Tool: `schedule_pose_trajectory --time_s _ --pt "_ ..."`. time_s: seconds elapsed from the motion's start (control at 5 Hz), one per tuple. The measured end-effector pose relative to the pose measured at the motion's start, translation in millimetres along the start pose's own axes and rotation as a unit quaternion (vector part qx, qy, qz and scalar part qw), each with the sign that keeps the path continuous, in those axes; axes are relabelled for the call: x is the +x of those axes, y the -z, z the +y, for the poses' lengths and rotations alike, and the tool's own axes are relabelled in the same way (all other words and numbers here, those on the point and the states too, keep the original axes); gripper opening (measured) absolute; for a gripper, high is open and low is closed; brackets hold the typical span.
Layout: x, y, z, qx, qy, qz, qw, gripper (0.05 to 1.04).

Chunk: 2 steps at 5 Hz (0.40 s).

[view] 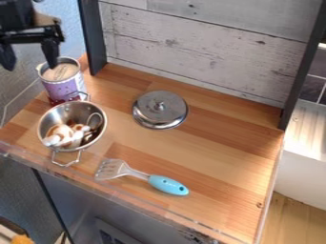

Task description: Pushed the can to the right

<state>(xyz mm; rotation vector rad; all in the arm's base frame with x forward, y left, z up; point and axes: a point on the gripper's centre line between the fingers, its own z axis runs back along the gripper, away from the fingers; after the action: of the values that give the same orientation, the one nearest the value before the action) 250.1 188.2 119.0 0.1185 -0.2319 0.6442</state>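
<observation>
The gripper (pixel 30 66) hangs by the counter's (pixel 219 152) back left corner, fingers apart, beside a purple can (pixel 64 88). Nearer the front—a steel pot (pixel 77 110), holding a brown-and-white thing (pixel 62 135); rightward, a lid (pixel 161 113)—and a blue-handled turner (pixel 167 184) near the front edge.

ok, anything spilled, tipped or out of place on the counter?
Nothing looks spilled, tipped or damaged. Can is upright; the brown-and-white contents are inside the metal pot. Only mild oddity: the metal lid lies on the wood, apart from the uncovered pot.
</observation>
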Motion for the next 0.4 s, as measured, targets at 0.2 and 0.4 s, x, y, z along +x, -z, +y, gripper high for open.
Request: schedule_pose_trajectory --time_s 0.2,0.4 --pt "18 14 17 0.038 -0.099 0.027 0.9940 0.999" --pt "40 24 31 0.068 -0.186 0.025 0.9799 0.999"
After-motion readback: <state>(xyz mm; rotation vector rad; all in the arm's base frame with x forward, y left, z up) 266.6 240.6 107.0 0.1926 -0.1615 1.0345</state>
